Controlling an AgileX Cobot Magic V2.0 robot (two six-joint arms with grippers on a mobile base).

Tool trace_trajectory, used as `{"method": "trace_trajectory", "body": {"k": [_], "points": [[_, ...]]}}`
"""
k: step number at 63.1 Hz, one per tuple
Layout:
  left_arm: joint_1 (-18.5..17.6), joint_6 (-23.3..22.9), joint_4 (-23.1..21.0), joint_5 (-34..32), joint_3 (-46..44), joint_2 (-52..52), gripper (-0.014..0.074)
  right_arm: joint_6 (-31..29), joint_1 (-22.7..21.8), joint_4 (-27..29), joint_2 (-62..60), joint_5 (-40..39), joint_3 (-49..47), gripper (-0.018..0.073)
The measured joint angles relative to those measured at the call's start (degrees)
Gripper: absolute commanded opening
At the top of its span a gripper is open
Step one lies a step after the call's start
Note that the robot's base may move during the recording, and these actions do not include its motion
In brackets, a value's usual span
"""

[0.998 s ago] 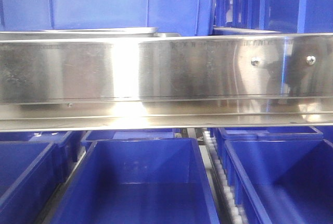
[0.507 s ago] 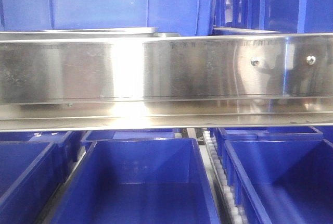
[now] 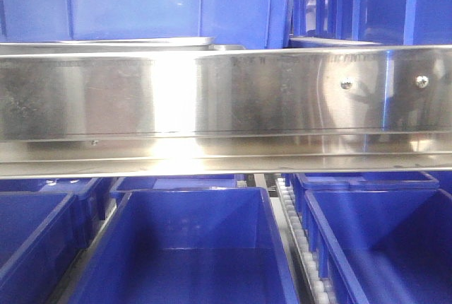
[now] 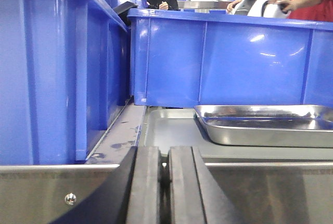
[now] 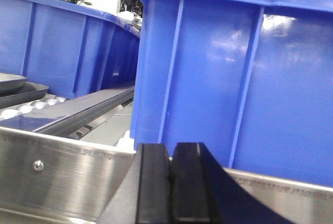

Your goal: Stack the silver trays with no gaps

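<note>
Pincers first: the left gripper (image 4: 164, 187) fills the bottom centre of the left wrist view, its two black fingers (image 4: 147, 182) pressed flat together with only a thin seam between them and nothing held. The right gripper (image 5: 170, 185) sits at the bottom centre of the right wrist view in the same state, fingers (image 5: 152, 182) closed on each other and empty.

Both arms are held low and level, each gripper pointing forward just over the top edge of the steel panel (image 3: 226, 95), whose screw heads show at lower left in each wrist view.

Beyond the left gripper, a silver tray (image 4: 265, 125) lies at middle right of the left wrist view, resting on a second, flatter tray (image 4: 166, 133) that reaches further left; how closely the two nest I cannot tell. Blue bins (image 4: 229, 57) wall this spot in at the back and on the left, so open room lies only above the trays and toward the gripper.

In the right wrist view a tall bin (image 5: 234, 78) stands close ahead, filling the centre and right. A roller track (image 5: 31, 107) runs at left, with a dark tray edge (image 5: 15, 88) at the far left border.

In the front view the panel spans the middle, a tray rim (image 3: 106, 41) just above it at upper left, more bins (image 3: 183, 247) below.
</note>
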Motion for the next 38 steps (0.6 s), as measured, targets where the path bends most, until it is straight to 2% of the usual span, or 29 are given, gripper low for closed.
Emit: {"method": "trace_trajectory", "body": {"k": [23,38], "points": [[0.0,0.0,0.0,0.0,0.0,0.0,0.0004,0.0,0.0,0.1,0.0,0.0,0.0,-0.0080],[0.0,0.0,0.0,0.0,0.0,0.0,0.0004,2.4,0.0,0.5,0.0,1.7,0.0,-0.0080]]}}
